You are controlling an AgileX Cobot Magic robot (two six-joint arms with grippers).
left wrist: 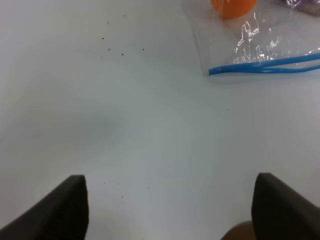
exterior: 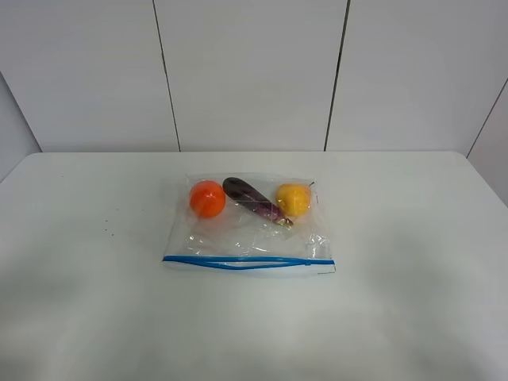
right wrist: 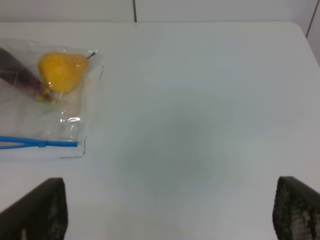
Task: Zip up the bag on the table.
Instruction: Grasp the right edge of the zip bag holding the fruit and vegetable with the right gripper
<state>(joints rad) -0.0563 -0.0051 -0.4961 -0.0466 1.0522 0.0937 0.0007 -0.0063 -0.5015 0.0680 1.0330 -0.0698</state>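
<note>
You have the bag (exterior: 248,226) lying flat on the table (exterior: 413,302), its blue zipper strip (exterior: 238,262) running along the bag's near edge with the two tracks parted along the middle. Inside, toward the bag's far edge, sit the orange toy (exterior: 207,198), the purple toy (exterior: 252,199) and the yellow toy (exterior: 293,199) in a row. Your left gripper (left wrist: 170,177) hangs over bare table off the bag's orange-toy end, jaws spread wide and empty, clear of the strip's corner. Your right gripper (right wrist: 170,180) hangs off the bag's yellow-toy end, likewise wide apart with nothing between the jaws.
</note>
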